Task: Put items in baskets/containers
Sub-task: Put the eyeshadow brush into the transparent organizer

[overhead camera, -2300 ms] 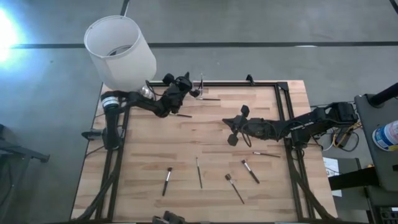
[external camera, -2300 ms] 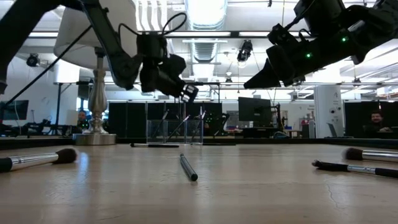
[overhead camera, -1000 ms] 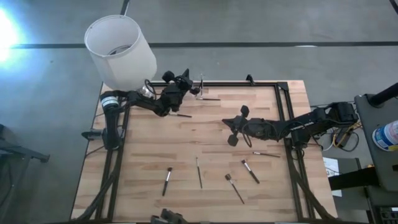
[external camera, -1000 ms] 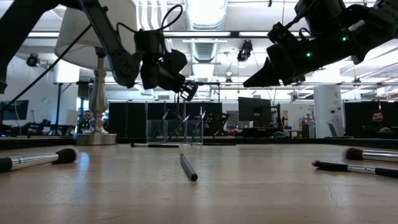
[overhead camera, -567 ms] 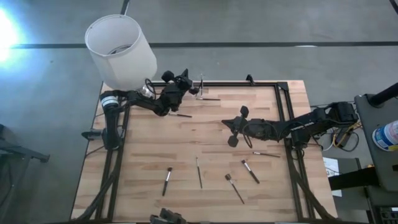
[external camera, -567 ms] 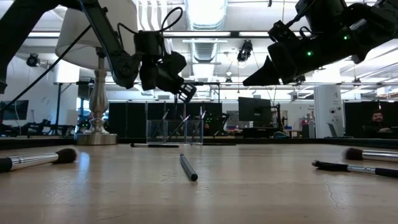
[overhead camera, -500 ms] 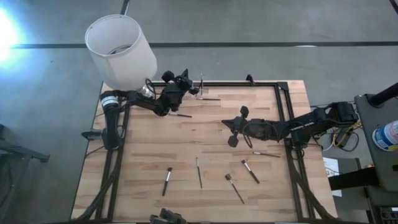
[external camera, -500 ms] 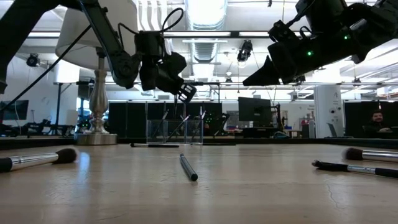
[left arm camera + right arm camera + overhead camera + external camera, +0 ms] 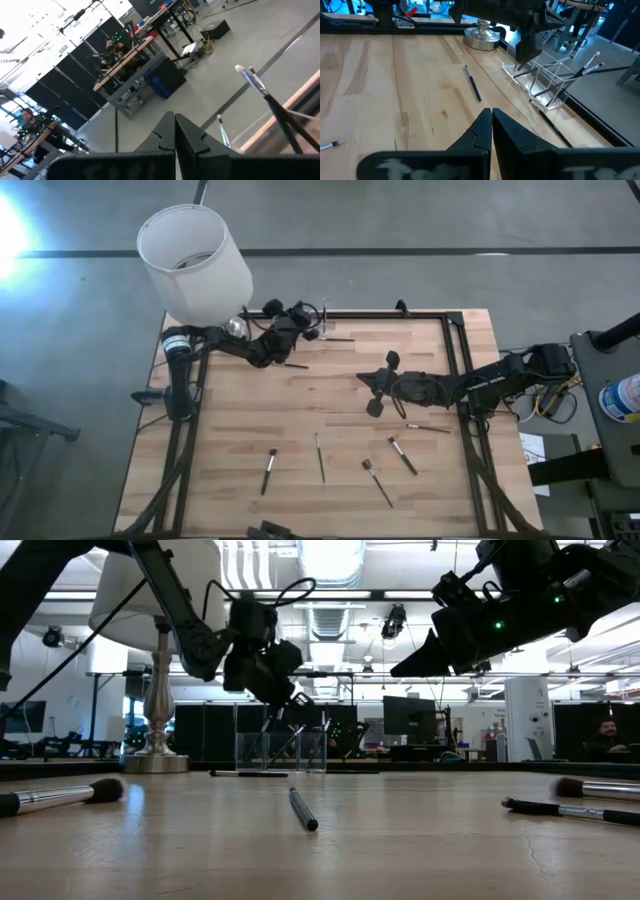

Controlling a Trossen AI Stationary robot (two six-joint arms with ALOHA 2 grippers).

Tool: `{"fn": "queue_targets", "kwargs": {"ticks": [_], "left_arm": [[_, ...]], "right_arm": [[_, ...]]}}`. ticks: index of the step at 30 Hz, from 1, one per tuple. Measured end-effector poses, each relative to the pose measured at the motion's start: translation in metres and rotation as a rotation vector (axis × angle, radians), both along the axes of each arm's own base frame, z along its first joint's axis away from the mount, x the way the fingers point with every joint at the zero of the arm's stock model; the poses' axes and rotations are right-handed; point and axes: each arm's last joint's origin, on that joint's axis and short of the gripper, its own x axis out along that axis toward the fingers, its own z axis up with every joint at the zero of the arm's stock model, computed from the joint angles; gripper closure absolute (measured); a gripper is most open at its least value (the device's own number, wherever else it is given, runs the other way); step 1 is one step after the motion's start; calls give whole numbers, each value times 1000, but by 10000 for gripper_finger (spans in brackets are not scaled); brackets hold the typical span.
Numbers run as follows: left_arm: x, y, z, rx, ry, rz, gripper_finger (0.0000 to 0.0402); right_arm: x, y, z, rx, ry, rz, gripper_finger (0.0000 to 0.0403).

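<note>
The clear holder (image 9: 322, 319) stands at the table's far edge with a few brushes leaning in it (image 9: 540, 82). My left gripper (image 9: 306, 319) hangs just above it with fingers pointing nearly level. They are shut in the left wrist view (image 9: 175, 127), and no brush shows between them. My right gripper (image 9: 368, 383) hovers shut above mid-table (image 9: 491, 116). Several brushes lie flat on the wood, such as (image 9: 268, 470), (image 9: 319, 457), (image 9: 377, 482), (image 9: 402, 454), (image 9: 428, 427), (image 9: 290, 364).
A lamp with a tall white shade (image 9: 192, 260) stands on a metal base (image 9: 482, 39) at the far left corner, close to my left arm. One brush (image 9: 338, 339) lies beside the holder. A black frame rail (image 9: 400, 314) runs along the far edge.
My left gripper has edged toward the holder and tipped its fingers slightly, to point nearly level. The brushes on the table have not moved.
</note>
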Motion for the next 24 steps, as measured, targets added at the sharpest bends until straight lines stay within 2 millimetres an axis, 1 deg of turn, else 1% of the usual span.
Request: {"fn": "queue_targets", "kwargs": {"ticks": [9, 13, 19, 24], "left_arm": [[2, -2, 3, -35, -11, -2, 401], [0, -4, 9, -66, -64, -2, 401], [-6, -10, 18, -191, -69, -109, 401], [-12, -14, 29, -237, -79, -137, 401]], "right_arm": [[0, 0, 0, 0, 0, 0, 394], [0, 0, 0, 0, 0, 0, 394], [0, 0, 0, 1, 0, 0, 394], [0, 0, 0, 2, 0, -1, 394]]}}
